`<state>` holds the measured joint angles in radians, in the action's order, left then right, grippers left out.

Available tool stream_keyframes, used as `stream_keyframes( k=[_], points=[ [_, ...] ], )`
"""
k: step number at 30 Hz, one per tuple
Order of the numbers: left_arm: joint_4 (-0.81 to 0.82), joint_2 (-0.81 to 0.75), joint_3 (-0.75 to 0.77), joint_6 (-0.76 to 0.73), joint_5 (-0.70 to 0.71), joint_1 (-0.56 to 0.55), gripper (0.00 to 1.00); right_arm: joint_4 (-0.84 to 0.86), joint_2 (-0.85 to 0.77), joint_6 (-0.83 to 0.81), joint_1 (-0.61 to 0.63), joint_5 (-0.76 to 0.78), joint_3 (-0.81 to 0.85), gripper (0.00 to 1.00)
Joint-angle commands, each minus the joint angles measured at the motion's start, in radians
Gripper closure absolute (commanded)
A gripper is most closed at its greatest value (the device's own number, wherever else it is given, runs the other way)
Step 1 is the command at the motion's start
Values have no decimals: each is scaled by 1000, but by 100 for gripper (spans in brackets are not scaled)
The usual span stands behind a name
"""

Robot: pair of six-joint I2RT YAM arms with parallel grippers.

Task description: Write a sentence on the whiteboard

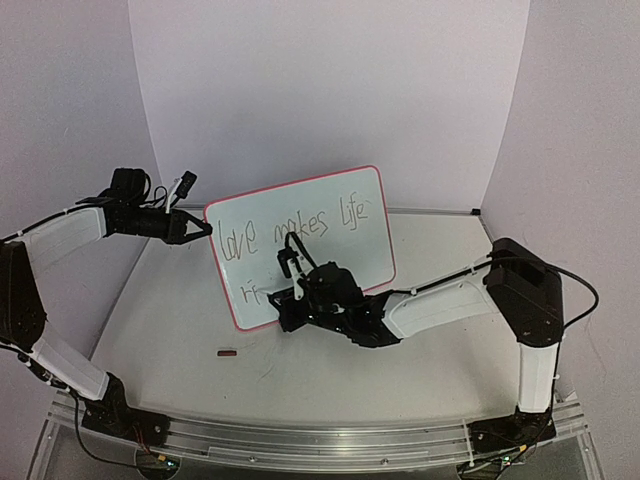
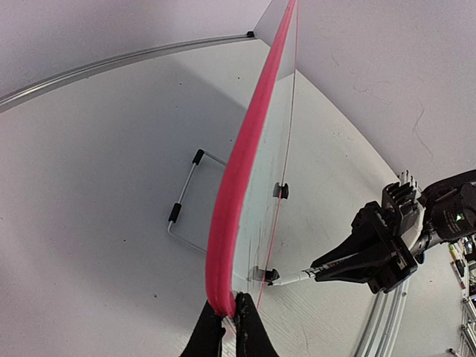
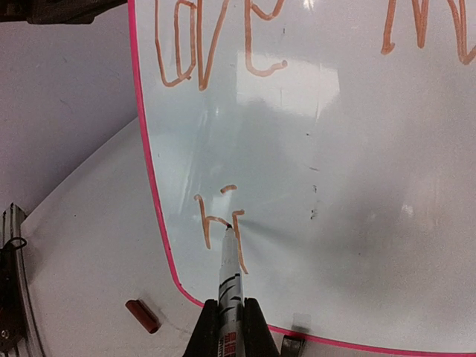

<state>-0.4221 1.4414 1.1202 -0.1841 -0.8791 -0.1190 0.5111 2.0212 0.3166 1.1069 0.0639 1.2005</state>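
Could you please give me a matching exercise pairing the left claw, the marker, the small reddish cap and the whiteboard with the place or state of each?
Column one:
1. left claw
2. marker
3. reddish cap
4. whiteboard

Column two:
A. lying on the table, near the board's lower corner
B. propped up, with an unfinished sentence on its face
C. shut on the board's pink edge
D. held in the right claw, tip at the board

Pairs: 1-C, 2-D, 3-A, 4-B
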Motion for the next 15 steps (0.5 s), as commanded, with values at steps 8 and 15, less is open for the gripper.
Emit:
stream_keyframes(
  k=[8, 15],
  points=[
    [-39, 15, 20, -63, 54, -24, 100, 28, -51, 32, -8, 46, -24, 100],
    [-39, 16, 20, -63, 57, -26, 100, 17, -30, 42, -23, 39, -4, 100]
  ],
)
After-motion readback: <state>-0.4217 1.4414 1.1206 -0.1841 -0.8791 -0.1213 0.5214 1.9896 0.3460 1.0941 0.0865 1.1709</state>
